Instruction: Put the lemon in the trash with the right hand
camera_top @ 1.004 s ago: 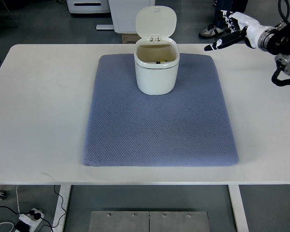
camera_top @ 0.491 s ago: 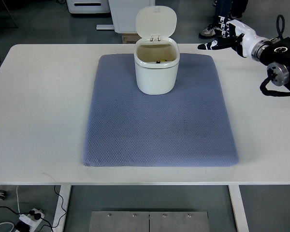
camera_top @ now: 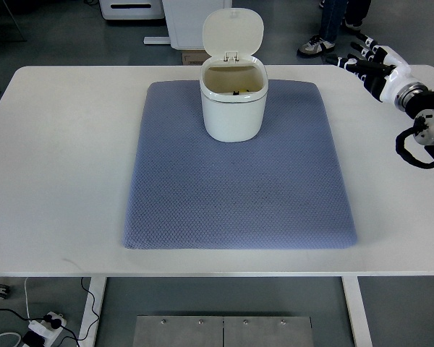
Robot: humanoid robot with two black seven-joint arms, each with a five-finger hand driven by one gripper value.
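White table (camera_top: 58, 159), smooth and matte, with a blue-grey mat (camera_top: 239, 195) across its middle: quilted diamond weave, soft, rounded corners. At the mat's 12 o'clock edge, a cream trash bin (camera_top: 233, 101), glossy plastic, rounded-square body, lid (camera_top: 233, 32) hinged up and tipped toward 12 o'clock. Inside the open mouth, a small yellow patch, likely the lemon (camera_top: 240, 91), low against the far wall; too little visible to judge its long axis. No lemon anywhere on mat or table.

Farther right, at the table's 1 to 2 o'clock corner, the right hand (camera_top: 372, 65): white shell with black joints, fingers (camera_top: 351, 61) spread and extended, holding nothing, tips pointing toward 10 o'clock. Well apart from the bin; from the fingers, bin and lemon lie toward 9 o'clock, slightly nearer the robot. Only hand in view, so the nearer by default; left arm out of sight.

Judging from this layout, drop apparently done; nothing left to grasp.

Beyond the table at 12 o'clock, a person's shoes (camera_top: 317, 46) on the floor.
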